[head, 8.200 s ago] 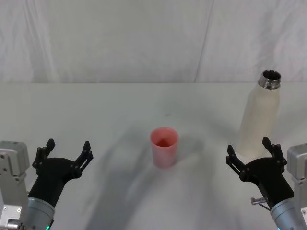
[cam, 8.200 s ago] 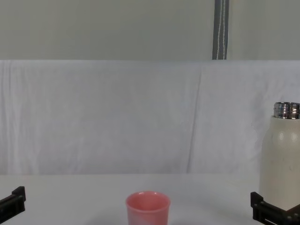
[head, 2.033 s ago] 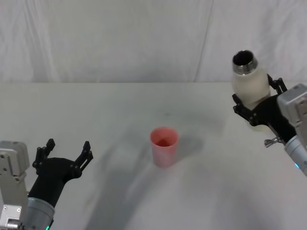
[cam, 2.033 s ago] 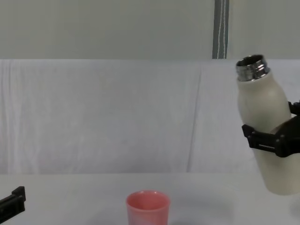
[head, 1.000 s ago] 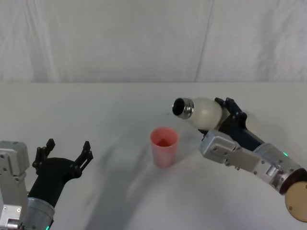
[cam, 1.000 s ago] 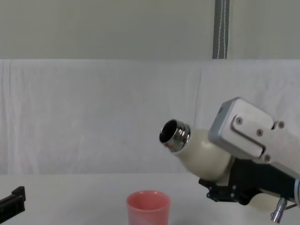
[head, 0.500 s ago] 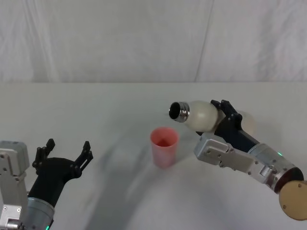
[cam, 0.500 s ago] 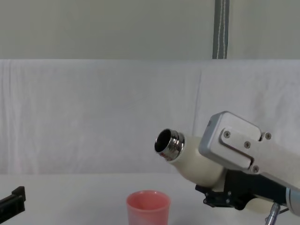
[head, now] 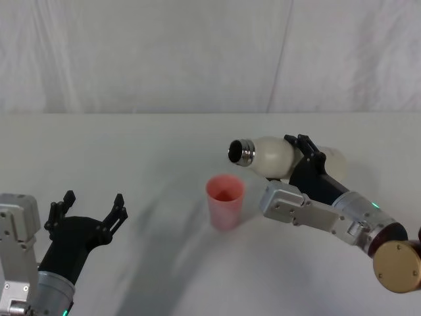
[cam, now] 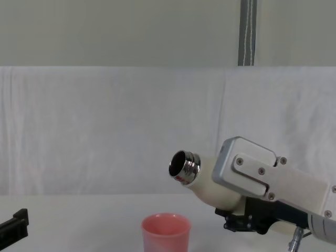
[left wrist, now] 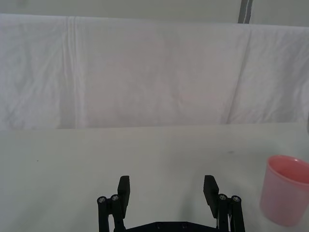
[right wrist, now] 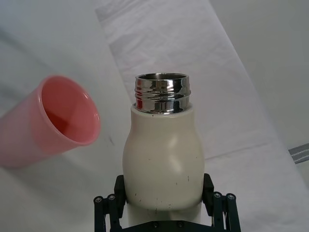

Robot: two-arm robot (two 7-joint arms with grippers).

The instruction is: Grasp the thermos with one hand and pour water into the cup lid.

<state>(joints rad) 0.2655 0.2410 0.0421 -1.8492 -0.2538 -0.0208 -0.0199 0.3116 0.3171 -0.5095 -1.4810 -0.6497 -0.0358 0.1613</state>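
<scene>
While the thermos (head: pixel 273 157) hangs tipped almost level in the middle-right of the head view, its open silver neck points toward the frame's left and sits above and just to the right of the cup lid, which stands upright on the table (head: pixel 151 151) at centre. In the chest view the mouth hovers well above the pink rim, slightly right of it, and no water shows leaving the neck or lying in the cup. The right gripper (right wrist: pixel 164 200) is clamped around the cream body below the shoulder, a finger (right wrist: pixel 106 208) on either side, so the hold looks firm and square. To my eye the pour is about to begin, not yet under way: the neck looks level or a little raised, so the bottle needs more tilt before anything runs. The tilt is best added slowly, with the mouth brought over the middle of the cup first, since a first gush from this height could overshoot the narrow opening or knock the light cup. Lowering the neck closer to the rim would help too. The left gripper (head: pixel 85 217) rests idle at lower left of the head view, fingers spread and holding nothing
</scene>
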